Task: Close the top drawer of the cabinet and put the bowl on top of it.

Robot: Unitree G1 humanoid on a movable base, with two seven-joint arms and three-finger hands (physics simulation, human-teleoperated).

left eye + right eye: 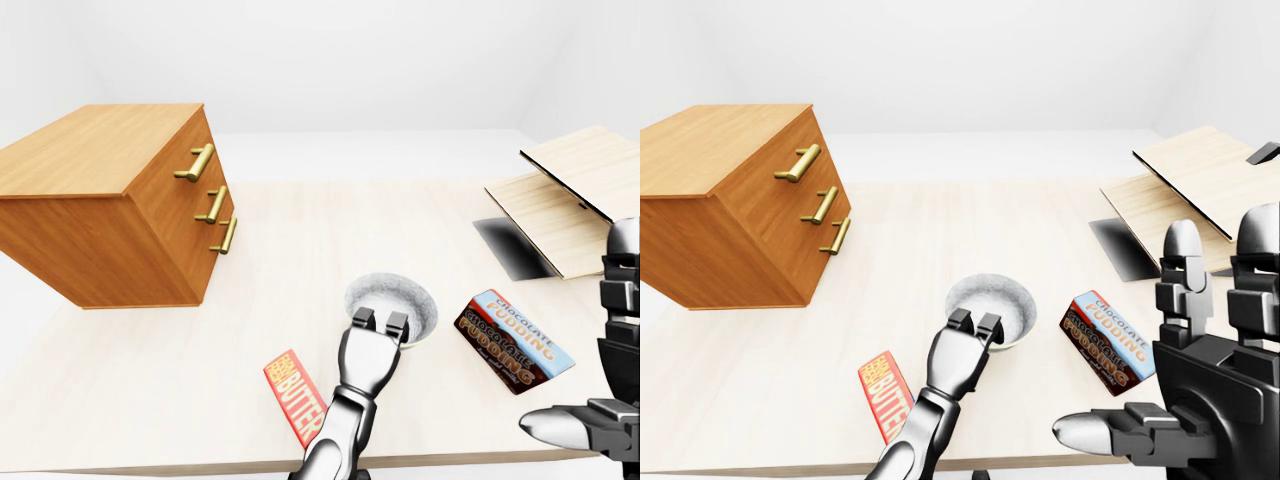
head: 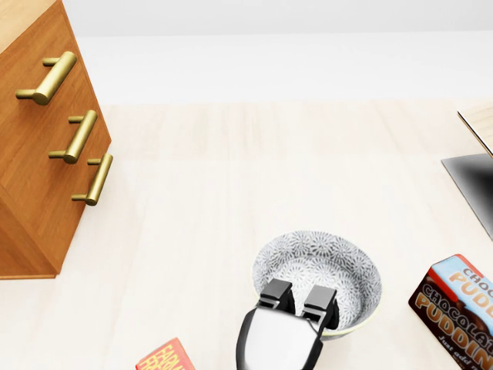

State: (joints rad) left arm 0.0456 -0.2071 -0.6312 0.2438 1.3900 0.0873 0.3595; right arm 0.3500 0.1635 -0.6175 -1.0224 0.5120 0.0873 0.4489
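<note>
Two hands in play: nearest, my right hand (image 1: 1200,400) hangs spread and empty. My left hand (image 2: 281,339) hooks the patterned bowl (image 2: 327,266) by its near rim, thumb hidden, grip unclear. Such a rim-only hold could tip it before the wooden cabinet (image 1: 110,215), well apart at left.

- Light wooden table (image 1: 330,215): spans most of the left-eye view and carries everything listed here.
- Chocolate pudding box (image 1: 515,340): lies flat at the lower right, brown and blue with a red edge, set at an angle.
- Red butter box (image 1: 296,397): lies flat near the table's bottom edge, well apart from the pudding box.
- Pale wooden panels (image 1: 560,195): at the right edge, tilted, with a dark patch (image 1: 510,250) beneath.
</note>
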